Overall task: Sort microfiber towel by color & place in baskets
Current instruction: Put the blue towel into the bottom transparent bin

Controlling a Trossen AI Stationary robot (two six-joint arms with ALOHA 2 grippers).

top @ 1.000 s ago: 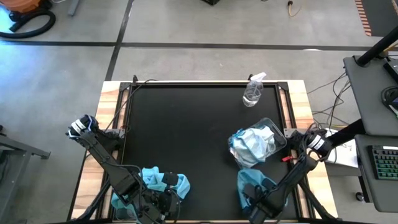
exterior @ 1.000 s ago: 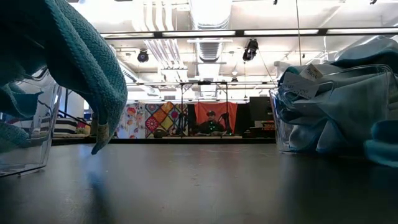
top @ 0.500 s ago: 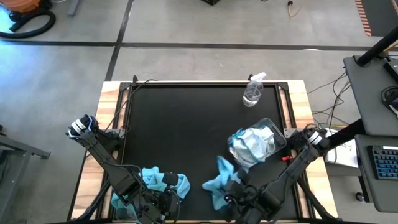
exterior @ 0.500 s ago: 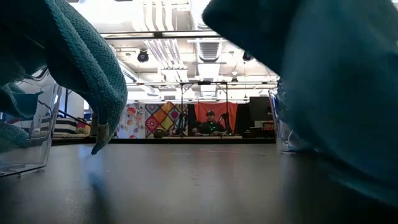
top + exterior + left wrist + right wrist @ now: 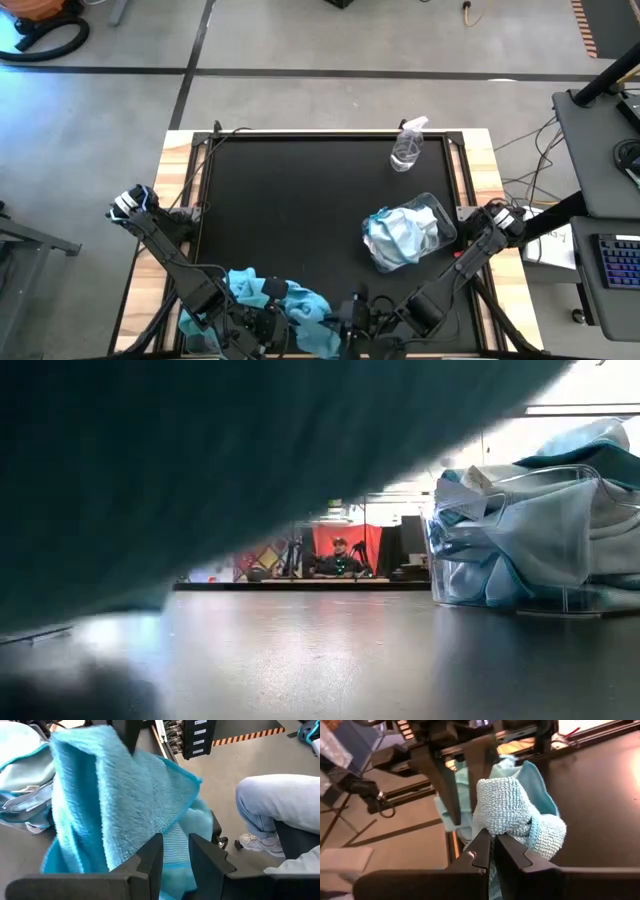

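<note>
Since one second ago the right tool, clamped on a teal towel, has crossed leftward to the left basket. There the left tool stands open at another towel; pale ones fill the right basket.

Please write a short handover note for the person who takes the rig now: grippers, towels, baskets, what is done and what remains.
Right gripper: shut on a bright blue towel, low at the near edge, beside the left arm.
Left gripper: fingers a little apart, blue cloth between them, at the near left corner.
Right basket: filled with pale towels.
Left basket: hidden under the bright blue pile.
Spray bottle: far side, untouched.
Done: pale towels in the basket.
Left: drop the carried blue towel onto the blue pile.
</note>
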